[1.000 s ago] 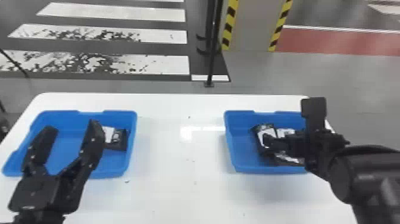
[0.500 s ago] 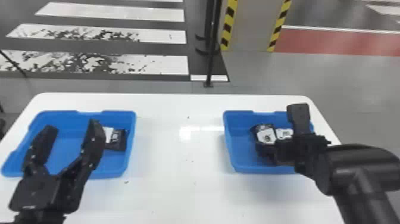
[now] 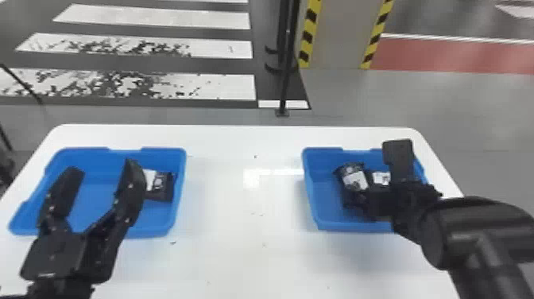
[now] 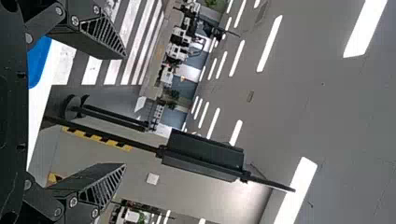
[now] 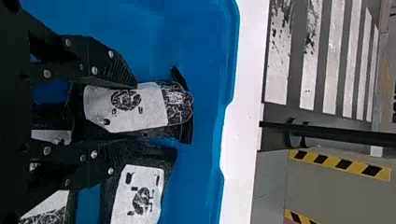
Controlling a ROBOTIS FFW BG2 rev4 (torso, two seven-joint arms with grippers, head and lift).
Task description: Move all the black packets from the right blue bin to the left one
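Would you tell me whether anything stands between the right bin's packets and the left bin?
Yes: the facing walls of the right bin and left bin, which a lift should clear. In the head view, the open left end effector also overlaps the left bin and might crowd the drop.

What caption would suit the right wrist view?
Right gripper in the right blue bin, fingers either side of a black packet, another packet beside it.

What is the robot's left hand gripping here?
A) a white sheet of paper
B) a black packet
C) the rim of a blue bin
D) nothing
D: the left gripper's fingers stand wide apart, with nothing held between them.
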